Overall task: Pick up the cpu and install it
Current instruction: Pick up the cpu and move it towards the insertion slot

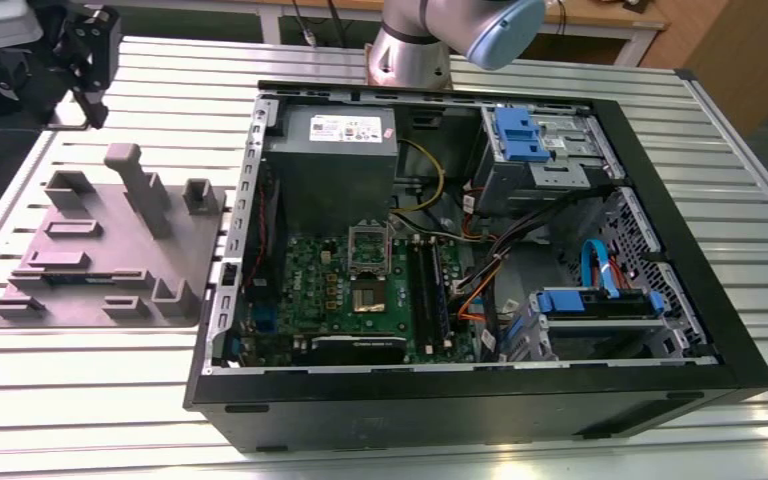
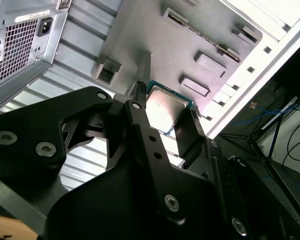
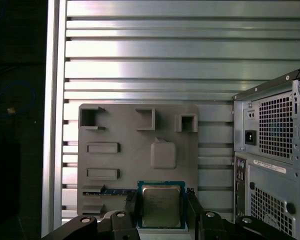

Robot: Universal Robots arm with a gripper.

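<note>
The cpu (image 3: 161, 204), a thin square chip with a pale metal top and a green rim, sits between my two black fingers (image 3: 131, 206) in both wrist views. My gripper (image 3: 161, 207) is shut on it. The second wrist view shows the cpu (image 2: 163, 109) clamped by its edges in the gripper (image 2: 162, 114). In the exterior view my gripper (image 1: 91, 100) hangs high at the far left, above the slatted table and beyond the grey fixture plate (image 1: 104, 250). The green motherboard (image 1: 357, 290) lies inside the open computer case (image 1: 464, 400), well to the exterior view's right of the gripper.
The grey fixture plate (image 3: 135, 160) has raised blocks and posts below the gripper. A large grey box with a white label (image 1: 337, 150) sits behind the motherboard. Blue drive brackets (image 1: 598, 300) and cables fill the case's right side. The arm's base (image 1: 411, 50) stands behind the case.
</note>
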